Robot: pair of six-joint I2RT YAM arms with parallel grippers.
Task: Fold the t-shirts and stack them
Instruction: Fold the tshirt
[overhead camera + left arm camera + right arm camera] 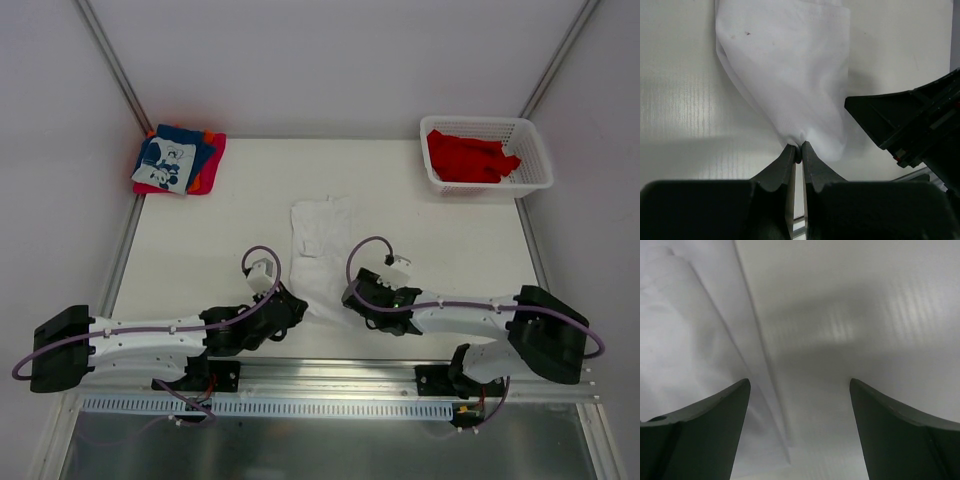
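Though rumpled, t-shirt (790,75) between left fingers (798,151)

Bright even light, soft shadows, right wrist view blurred

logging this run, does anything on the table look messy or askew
Nothing damaged. The white t-shirt lies mid-table with its near end bunched into a point, pinched by the left fingers. The blue shirt sits skewed on the folded stack far left.

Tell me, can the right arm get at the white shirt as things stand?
Probably yes: the right gripper hangs open just over the white shirt at its edge, with nothing between them.
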